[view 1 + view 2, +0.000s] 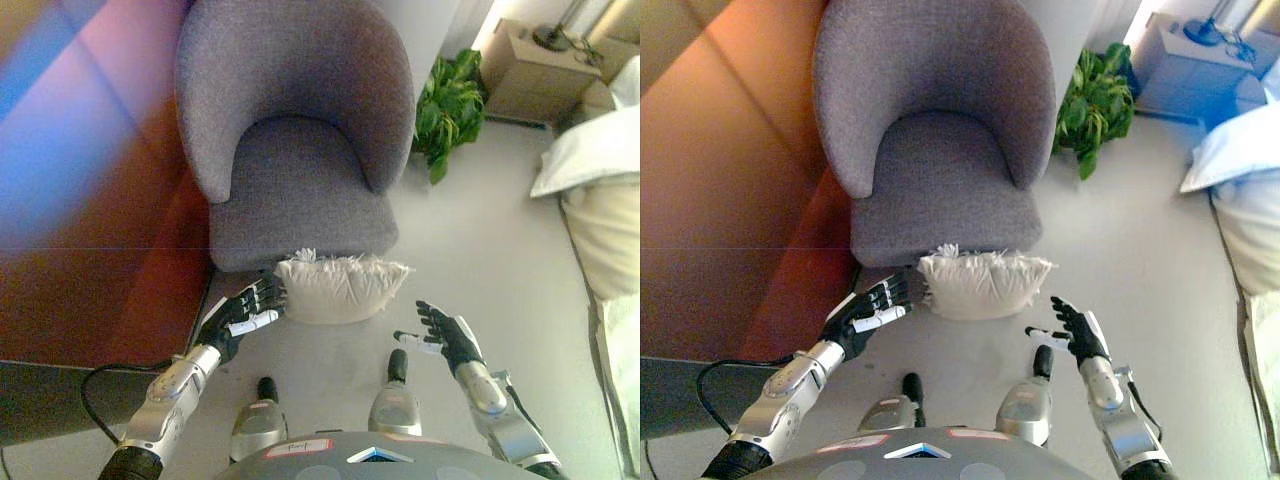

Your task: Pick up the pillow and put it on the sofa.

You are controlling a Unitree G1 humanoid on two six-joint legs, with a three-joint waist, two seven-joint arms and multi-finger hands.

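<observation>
A cream pillow [340, 288] with a fringed top lies on the floor against the front of the grey tub-shaped sofa chair [300, 190]. My left hand [243, 312] is open, its fingertips at the pillow's left end. My right hand [444, 335] is open, a short way to the right of the pillow and lower, not touching it. The chair's seat is bare. The same shows in the right eye view, with the pillow [985, 284], my left hand [868, 314] and my right hand [1074, 331].
A reddish-brown wooden wall or cabinet [90, 250] stands close on the left. A green potted plant [450, 110] is right of the chair. A bed with white bedding [600, 190] fills the right edge, with a nightstand [535, 70] behind it.
</observation>
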